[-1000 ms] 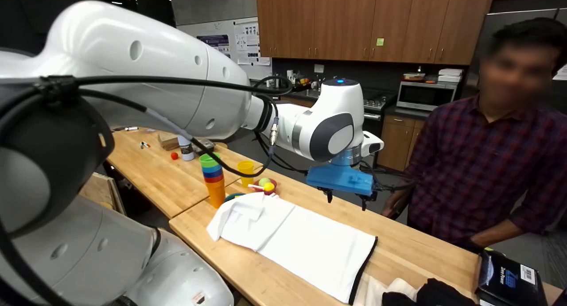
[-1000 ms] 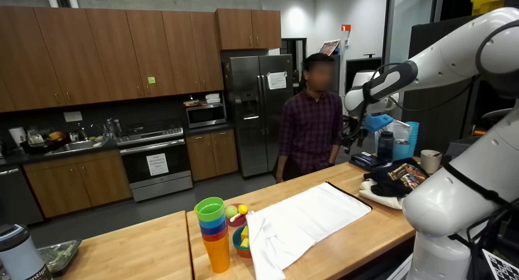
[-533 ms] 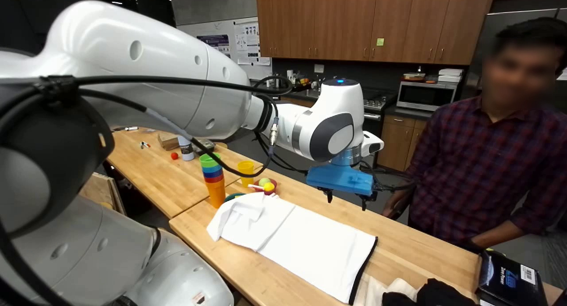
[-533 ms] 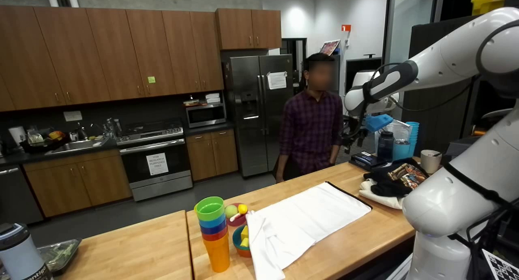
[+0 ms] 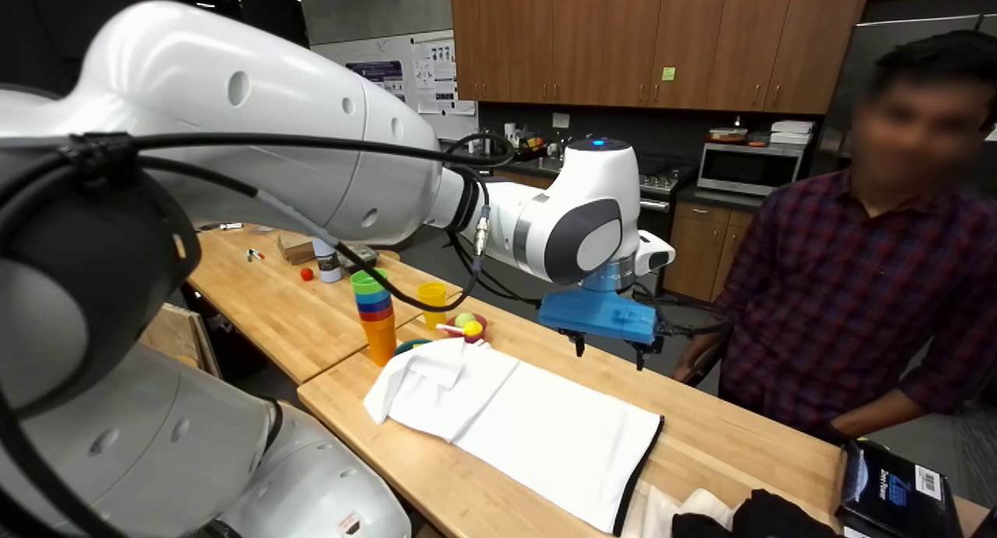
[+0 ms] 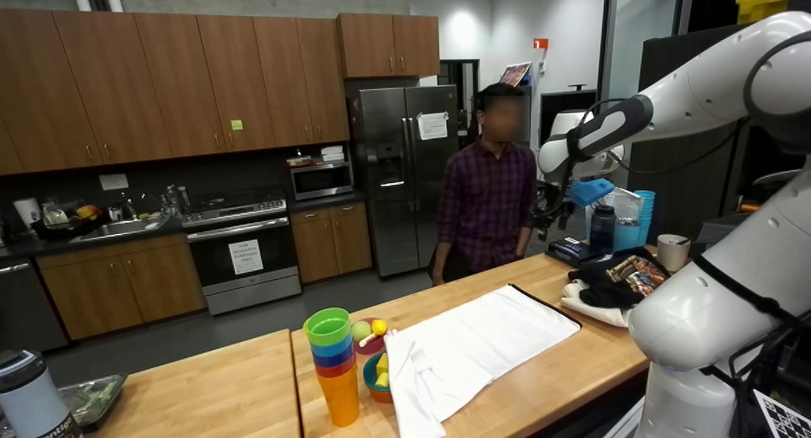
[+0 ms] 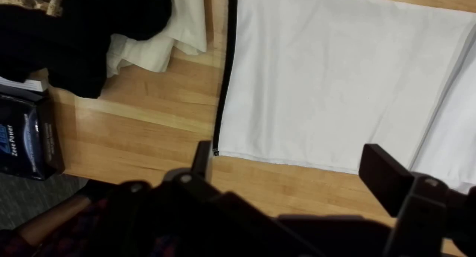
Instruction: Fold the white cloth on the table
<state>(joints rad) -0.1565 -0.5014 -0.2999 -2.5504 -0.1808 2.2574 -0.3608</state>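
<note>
The white cloth (image 5: 557, 437) lies on the wooden table with a black strip along one end. It also shows in an exterior view (image 6: 488, 330) and fills much of the wrist view (image 7: 334, 78). The black-edged part lies mostly flat. The end near the cups is folded over and rumpled. My gripper (image 5: 610, 358) is open and empty, held above the table near the cloth's long far edge and not touching it. In the wrist view the fingers (image 7: 287, 153) are wide apart, with the black-edged corner showing beside the left fingertip.
Stacked cups (image 6: 336, 368), a bowl with yellow pieces (image 6: 380, 378) and a red plate (image 6: 372, 344) stand by the rumpled end. Black and cream clothing (image 7: 85, 37) and a black box (image 7: 26, 134) lie beyond the black strip. A person (image 5: 864, 289) stands at the table's far side.
The arm, the gripper and the cloth have not moved. The person has shifted slightly to the right in both exterior views.
</note>
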